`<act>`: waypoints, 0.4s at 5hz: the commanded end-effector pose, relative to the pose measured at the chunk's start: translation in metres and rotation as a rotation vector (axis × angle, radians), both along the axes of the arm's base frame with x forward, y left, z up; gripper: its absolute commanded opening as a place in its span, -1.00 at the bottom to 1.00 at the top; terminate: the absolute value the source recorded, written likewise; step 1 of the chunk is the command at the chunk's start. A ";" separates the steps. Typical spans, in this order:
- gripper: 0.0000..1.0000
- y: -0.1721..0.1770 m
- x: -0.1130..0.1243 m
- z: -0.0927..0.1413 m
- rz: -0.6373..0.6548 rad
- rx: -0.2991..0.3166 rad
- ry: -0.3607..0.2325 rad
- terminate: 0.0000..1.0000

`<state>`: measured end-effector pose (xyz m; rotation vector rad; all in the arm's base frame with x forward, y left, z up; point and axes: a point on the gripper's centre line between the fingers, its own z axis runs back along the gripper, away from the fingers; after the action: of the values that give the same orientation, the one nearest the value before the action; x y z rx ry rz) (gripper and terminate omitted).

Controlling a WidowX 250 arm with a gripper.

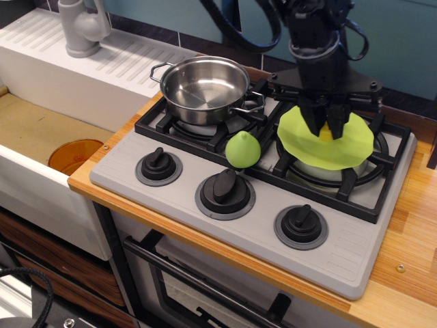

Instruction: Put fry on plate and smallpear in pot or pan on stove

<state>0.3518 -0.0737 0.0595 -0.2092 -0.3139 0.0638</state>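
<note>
The lime-green plate (307,140) lies on the right burner of the grey stove (355,253). My gripper (326,126) hangs at a slant over the plate's middle, its fingers closed around the yellow fry (326,133), whose lower end is at or just above the plate surface. The small light green pear (243,149) stands on the stove between the two burners, just left of the plate. The steel pot (203,83) sits empty on the left burner, left of the gripper.
Three black knobs (225,188) line the stove front. A sink with an orange dish (74,156) lies to the left, with a grey faucet (82,27) behind it. A wooden counter (410,225) borders the stove on the right.
</note>
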 end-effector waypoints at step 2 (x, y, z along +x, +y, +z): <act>1.00 -0.012 -0.001 0.031 0.043 -0.005 0.004 -1.00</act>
<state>0.3382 -0.0826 0.0602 -0.1876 -0.2194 0.1162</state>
